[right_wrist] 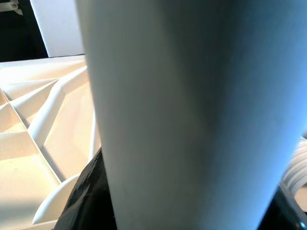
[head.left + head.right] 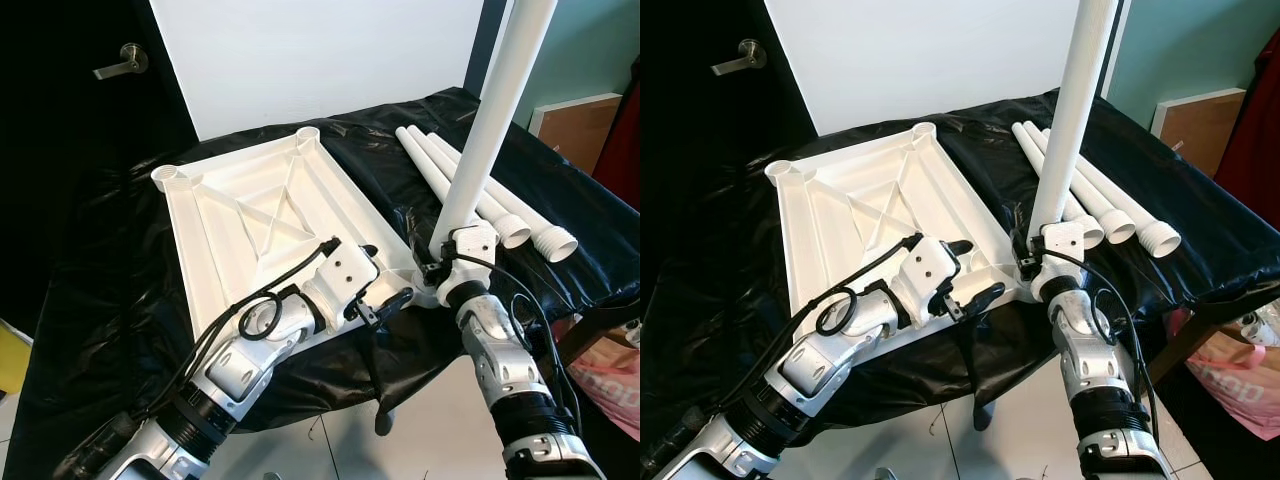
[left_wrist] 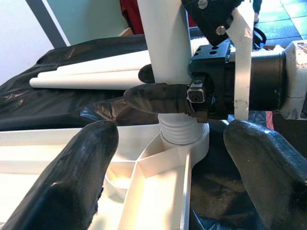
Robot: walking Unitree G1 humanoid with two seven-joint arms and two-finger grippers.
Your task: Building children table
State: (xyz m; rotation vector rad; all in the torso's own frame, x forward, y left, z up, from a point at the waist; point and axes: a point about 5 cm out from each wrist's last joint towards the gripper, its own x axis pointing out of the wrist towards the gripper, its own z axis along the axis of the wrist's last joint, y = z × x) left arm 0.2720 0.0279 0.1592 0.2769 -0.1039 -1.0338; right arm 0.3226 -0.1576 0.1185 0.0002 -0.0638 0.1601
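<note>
The white tabletop (image 2: 260,210) lies underside up on the black-covered table. One white leg (image 2: 490,120) stands upright in its near right corner socket (image 3: 182,139), threaded end down. My right gripper (image 2: 435,262) is shut on this leg just above the socket, and the leg (image 1: 192,120) looms close in the right wrist view. My left gripper (image 2: 385,278) is open at the tabletop's near edge, just left of that corner, holding nothing. Its two fingers (image 3: 72,177) frame the socket in the left wrist view.
Three loose white legs (image 2: 480,195) lie on the black cover (image 2: 100,300) to the right of the tabletop. A dark door with a lever handle (image 2: 122,62) is at far left. A brown board (image 2: 580,125) leans at far right.
</note>
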